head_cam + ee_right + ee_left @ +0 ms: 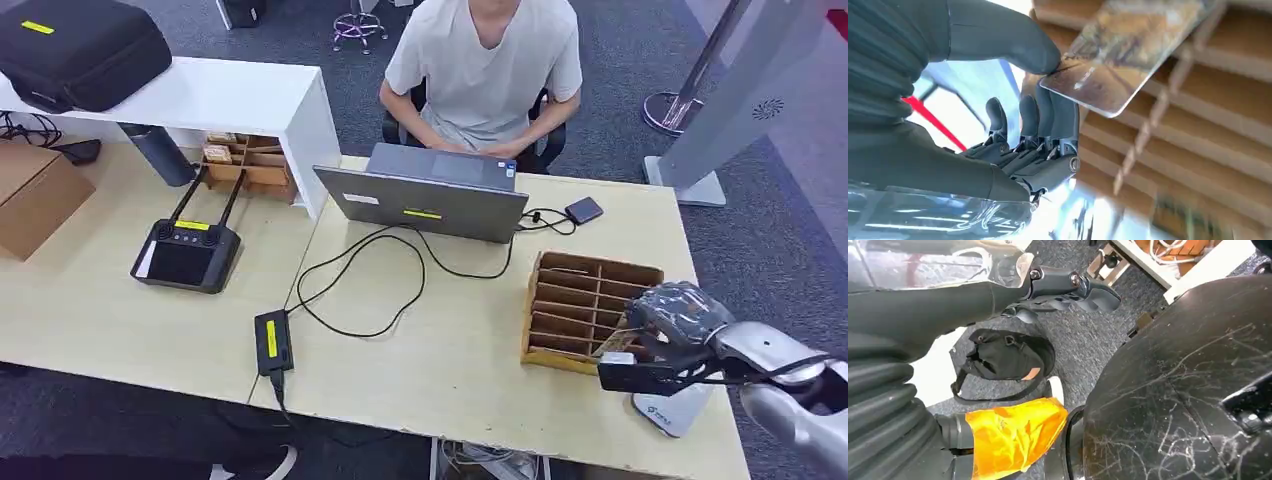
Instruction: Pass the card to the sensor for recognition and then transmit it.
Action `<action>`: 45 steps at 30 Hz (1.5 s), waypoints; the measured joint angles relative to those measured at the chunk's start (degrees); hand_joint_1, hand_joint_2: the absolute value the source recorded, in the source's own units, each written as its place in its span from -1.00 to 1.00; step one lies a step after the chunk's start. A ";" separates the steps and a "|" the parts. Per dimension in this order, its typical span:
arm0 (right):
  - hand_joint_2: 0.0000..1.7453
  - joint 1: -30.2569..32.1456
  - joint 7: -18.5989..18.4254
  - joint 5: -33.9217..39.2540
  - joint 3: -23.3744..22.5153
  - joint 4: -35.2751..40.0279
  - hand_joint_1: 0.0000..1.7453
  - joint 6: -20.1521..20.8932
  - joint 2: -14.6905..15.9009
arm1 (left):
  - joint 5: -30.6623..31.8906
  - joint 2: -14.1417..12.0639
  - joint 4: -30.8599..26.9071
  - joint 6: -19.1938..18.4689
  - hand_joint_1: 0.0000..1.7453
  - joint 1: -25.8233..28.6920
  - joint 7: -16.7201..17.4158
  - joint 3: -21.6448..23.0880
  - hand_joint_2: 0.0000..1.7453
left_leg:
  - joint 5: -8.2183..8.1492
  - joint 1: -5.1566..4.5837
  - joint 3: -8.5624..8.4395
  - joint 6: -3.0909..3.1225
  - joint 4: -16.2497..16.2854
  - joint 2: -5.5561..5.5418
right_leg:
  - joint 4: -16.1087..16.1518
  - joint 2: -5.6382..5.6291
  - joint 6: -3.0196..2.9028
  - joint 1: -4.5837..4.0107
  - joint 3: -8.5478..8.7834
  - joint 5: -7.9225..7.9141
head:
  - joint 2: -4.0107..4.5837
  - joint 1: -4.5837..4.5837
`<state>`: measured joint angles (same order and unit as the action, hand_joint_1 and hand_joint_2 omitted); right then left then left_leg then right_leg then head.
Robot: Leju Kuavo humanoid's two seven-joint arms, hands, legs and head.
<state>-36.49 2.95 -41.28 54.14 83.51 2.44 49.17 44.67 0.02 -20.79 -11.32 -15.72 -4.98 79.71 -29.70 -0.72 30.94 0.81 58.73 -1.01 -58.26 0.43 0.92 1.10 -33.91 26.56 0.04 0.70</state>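
Card [1128, 60] pinched by right hand [1038, 125] at the rack [585, 305]; sensor [672, 412] pass and handover remain.

The right arm [790, 385] is silver and rounded, with thin black cables near the wrist. Clear plastic film wraps the right robot hand [675, 318]. Its thumb [998, 37] is thick and grey, its fingers [1028, 117] darker, above a ribbed grey cover [873, 55].

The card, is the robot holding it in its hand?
Yes, the right hand pinches the card between its thumb and fingers, just in front of the wooden slotted rack.
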 joint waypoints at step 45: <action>1.00 -31.97 -0.46 -23.77 -2.82 -31.72 0.30 -15.71 -36.04 | 3.54 1.38 0.33 -4.42 -1.00 -2.05 -4.96 1.84 1.00 | 0.23 0.04 -0.05 -0.22 0.02 0.15 | -0.17 -0.19 -0.22 -0.03 -0.20 -0.17 | 0.00 0.02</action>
<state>-68.46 2.49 -65.05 51.32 51.79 -13.27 13.13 48.22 1.40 -20.46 -15.74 -17.78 -9.94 81.55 -29.47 -0.68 30.89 0.59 58.75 -0.86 -58.43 0.24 0.70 1.07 -34.10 26.39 0.04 0.72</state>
